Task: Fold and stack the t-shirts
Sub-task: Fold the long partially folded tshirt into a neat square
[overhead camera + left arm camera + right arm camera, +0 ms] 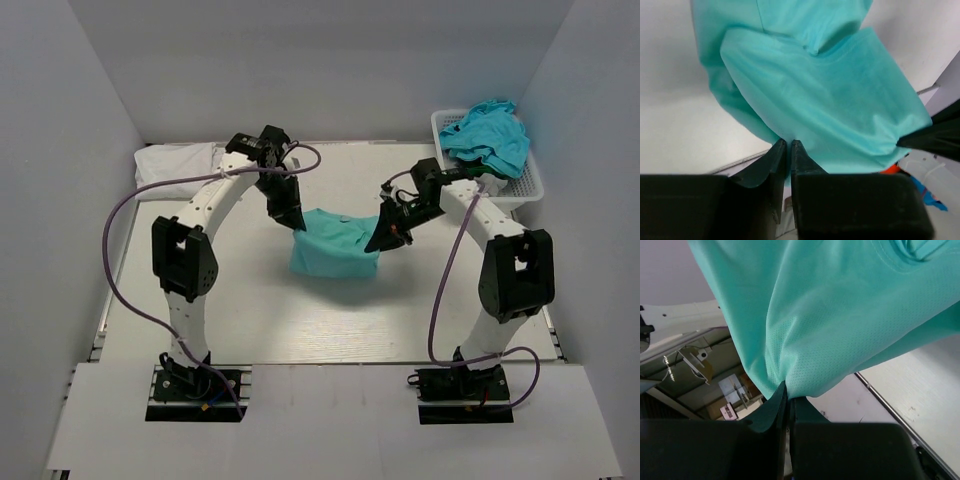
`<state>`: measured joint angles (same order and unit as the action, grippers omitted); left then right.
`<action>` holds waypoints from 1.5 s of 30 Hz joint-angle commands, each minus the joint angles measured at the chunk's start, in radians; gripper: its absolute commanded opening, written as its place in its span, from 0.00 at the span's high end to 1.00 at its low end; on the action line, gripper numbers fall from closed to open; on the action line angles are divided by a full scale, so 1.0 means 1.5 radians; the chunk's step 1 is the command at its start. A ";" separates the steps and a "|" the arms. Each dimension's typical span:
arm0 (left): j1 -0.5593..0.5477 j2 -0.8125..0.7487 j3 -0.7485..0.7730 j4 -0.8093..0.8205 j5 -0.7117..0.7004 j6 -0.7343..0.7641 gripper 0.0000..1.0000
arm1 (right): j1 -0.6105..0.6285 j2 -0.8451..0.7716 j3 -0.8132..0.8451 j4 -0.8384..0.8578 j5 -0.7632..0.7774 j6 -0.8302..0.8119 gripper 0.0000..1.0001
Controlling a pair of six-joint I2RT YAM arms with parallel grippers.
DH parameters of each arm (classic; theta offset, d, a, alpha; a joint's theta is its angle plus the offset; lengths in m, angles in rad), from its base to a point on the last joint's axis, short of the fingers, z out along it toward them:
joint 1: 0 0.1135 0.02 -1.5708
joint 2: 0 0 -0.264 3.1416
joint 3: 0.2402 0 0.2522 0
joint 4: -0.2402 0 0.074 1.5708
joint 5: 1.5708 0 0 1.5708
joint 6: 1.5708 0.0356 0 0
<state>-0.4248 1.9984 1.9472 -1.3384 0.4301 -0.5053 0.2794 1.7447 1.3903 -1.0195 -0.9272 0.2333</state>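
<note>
A mint-green t-shirt (335, 250) hangs over the middle of the table, stretched between both grippers, its lower part clear of the tabletop. My left gripper (297, 224) pinches its left top corner; in the left wrist view the fingertips (789, 142) stand nearly together with the cloth (830, 100) between them. My right gripper (377, 243) is shut on the right top corner, and the fabric (840, 315) bunches at its tips (788, 390). A white t-shirt (175, 165) lies folded at the back left. Turquoise-blue t-shirts (487, 135) are heaped in the basket.
The white mesh basket (525, 185) stands at the back right corner, just behind the right arm's elbow. Grey walls close in the table on the left, back and right. Purple cables loop off both arms.
</note>
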 commanded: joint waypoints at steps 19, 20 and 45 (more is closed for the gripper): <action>0.081 0.103 0.116 0.073 0.007 -0.073 0.88 | -0.052 0.119 0.132 0.163 0.047 0.137 1.00; 0.081 0.088 0.107 0.073 -0.001 -0.062 0.83 | -0.052 0.114 0.126 0.173 0.051 0.140 1.00; 0.062 -0.270 -0.460 0.573 0.117 0.294 0.05 | -0.052 0.071 0.025 0.263 -0.016 0.175 1.00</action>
<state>-0.3294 1.6588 1.2907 -0.5232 0.5659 -0.1631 0.2031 1.8950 1.4391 -0.6308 -0.9043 0.5014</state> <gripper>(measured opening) 0.949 0.034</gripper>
